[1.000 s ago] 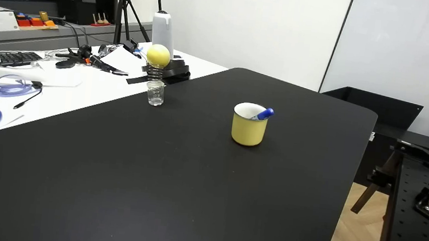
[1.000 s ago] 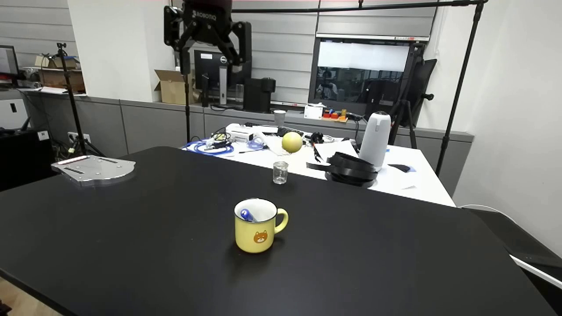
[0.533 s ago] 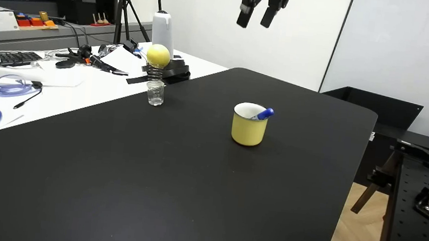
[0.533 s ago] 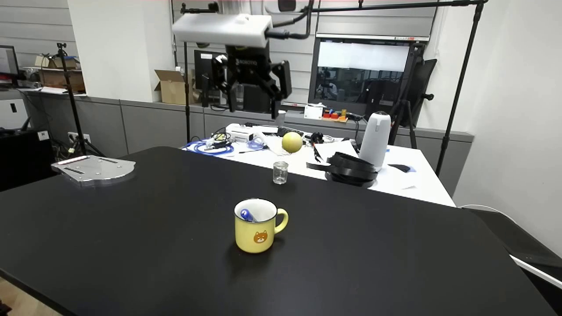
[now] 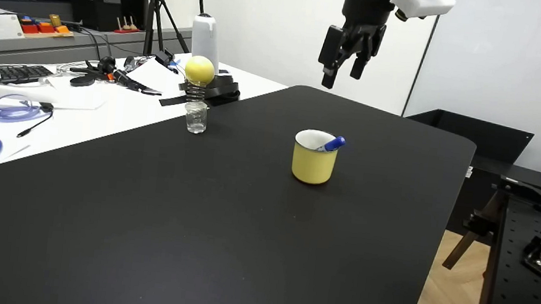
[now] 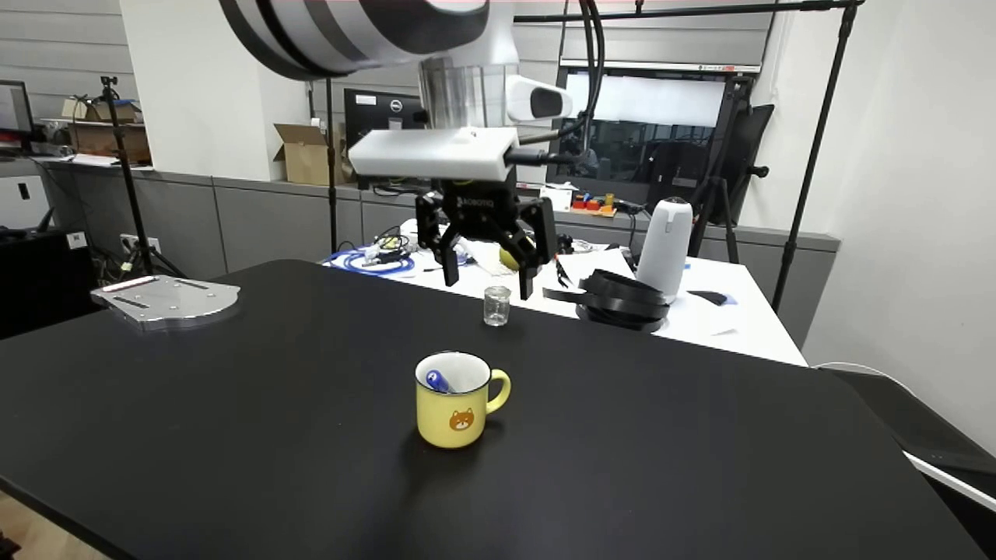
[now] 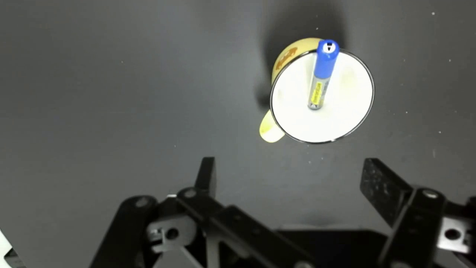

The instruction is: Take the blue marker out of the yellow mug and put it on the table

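The yellow mug stands upright on the black table; it also shows in an exterior view and the wrist view. The blue marker leans inside it, its blue end resting at the rim and its pale end down in the mug. The marker shows in both exterior views. My gripper is open and empty, well above the table and apart from the mug. In the wrist view its fingers are spread wide below the mug's rim in the picture. It also shows in an exterior view.
A small clear glass stands near the table's edge. Beyond is a white table with cables, a yellow ball, black straps and a white speaker-like device. A metal plate lies at the black table's edge.
My gripper has come down from the top of both exterior views, moving rightward in an exterior view, and stays open. The mug and marker have not moved.
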